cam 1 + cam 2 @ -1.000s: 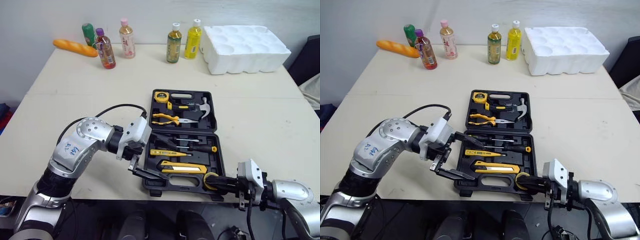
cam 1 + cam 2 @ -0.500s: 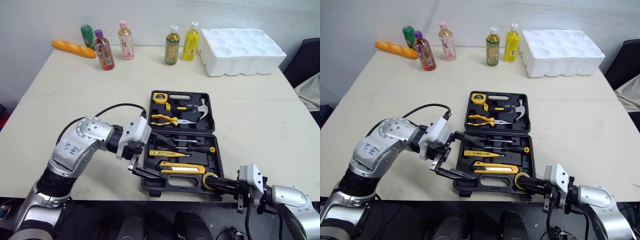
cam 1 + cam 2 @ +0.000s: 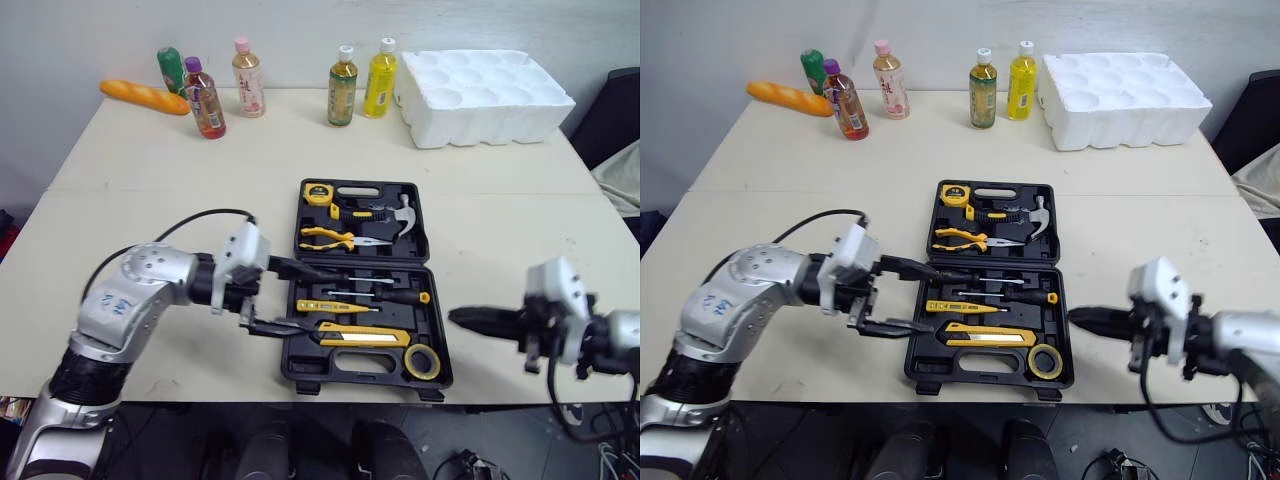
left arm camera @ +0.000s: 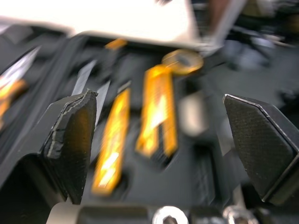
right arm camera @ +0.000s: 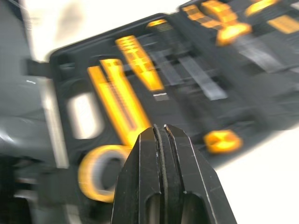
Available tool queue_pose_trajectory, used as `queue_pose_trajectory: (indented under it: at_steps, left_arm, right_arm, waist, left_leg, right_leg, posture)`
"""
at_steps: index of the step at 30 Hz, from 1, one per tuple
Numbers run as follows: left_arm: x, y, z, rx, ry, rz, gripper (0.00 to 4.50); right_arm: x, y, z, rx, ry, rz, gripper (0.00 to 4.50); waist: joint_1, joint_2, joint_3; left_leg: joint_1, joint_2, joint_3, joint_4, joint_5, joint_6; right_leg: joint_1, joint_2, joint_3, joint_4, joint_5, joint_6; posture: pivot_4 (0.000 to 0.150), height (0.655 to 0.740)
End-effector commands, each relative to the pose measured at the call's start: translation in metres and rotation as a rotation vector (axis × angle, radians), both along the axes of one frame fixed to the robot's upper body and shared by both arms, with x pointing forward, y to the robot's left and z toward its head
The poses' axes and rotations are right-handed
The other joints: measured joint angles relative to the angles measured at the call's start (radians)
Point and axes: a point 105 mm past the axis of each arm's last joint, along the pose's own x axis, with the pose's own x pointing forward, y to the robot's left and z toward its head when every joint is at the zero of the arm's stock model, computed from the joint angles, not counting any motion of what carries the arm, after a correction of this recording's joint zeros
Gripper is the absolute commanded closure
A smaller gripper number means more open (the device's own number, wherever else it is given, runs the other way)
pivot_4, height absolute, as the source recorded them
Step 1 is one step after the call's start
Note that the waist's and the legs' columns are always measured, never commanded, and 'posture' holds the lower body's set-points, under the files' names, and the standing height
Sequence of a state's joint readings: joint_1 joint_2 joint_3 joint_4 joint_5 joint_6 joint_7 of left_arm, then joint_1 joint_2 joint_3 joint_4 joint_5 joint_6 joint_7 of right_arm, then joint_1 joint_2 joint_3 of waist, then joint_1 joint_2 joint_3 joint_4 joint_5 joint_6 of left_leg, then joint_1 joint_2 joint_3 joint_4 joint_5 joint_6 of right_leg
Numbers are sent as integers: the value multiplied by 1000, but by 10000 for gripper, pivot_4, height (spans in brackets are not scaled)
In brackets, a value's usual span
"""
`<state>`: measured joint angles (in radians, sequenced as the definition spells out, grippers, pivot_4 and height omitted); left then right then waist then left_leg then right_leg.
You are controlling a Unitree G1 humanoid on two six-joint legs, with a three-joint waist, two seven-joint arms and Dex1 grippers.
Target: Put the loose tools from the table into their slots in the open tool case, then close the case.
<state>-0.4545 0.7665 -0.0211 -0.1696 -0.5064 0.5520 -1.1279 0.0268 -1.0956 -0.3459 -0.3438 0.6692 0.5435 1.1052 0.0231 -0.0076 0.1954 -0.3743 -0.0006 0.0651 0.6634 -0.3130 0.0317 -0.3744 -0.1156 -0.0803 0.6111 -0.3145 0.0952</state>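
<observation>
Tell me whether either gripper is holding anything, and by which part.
Nothing is held. The left gripper is open above the left side of the case; the right gripper is shut on nothing, off the case's right side.

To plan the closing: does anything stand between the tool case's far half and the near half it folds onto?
Yes. The left gripper, jaws open, reaches over the left edge of the tool case's near half. The right gripper, shut, is off to its right.

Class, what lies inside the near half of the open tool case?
Screwdrivers, a yellow knife and a tape roll lie in the case. The open left gripper covers part of its left side.
</observation>
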Motion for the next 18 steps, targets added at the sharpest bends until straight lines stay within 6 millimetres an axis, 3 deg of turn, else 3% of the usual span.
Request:
queue_pose_trajectory:
  at_steps: [1,2,5,10,15,18]
  left_arm:
    - [19,25,2,14,-63,114,4883]
    - [24,30,-1,28,-68,138,7504]
    - [42,38,-16,93,-80,190,21201]
    - [67,24,-40,132,-95,217,44021]
    - [84,6,-50,134,-108,234,44021]
    - [89,-6,-54,137,-111,219,44021]
  right_arm:
    - [21,-21,-8,-96,6,-89,45000]
    - [29,-26,-11,-122,4,-110,45000]
    - [53,-30,-21,-166,3,-155,45000]
    - [90,-23,-36,-218,2,-179,45000]
    - [107,-12,-41,-222,-12,-150,45000]
    - [111,5,-40,-199,-18,-101,45000]
  waist:
    - [1,0,0]
    - [1,0,0]
    - [-2,0,0]
    - [-3,0,0]
    - [-1,0,0]
    - [-2,0,0]
  left_leg:
    - [-1,0,0,0,0,0]
    - [-1,-1,0,1,0,1]
    - [-2,-2,1,1,-1,2]
    - [-4,-2,2,1,1,1]
    - [-22,-3,5,10,3,3]
    - [-28,-3,3,19,3,3]
  right_leg:
    - [0,0,0,0,0,0]
    - [-1,-1,0,0,0,0]
    - [-2,-2,0,0,0,1]
    - [-4,-1,-1,1,1,1]
    - [-22,0,-4,14,1,3]
    - [-23,1,-13,16,2,4]
  posture:
    - [1500,7384]
    - [1500,7384]
    - [1500,7384]
    - [1500,7384]
    - [1500,7384]
    - [1500,7384]
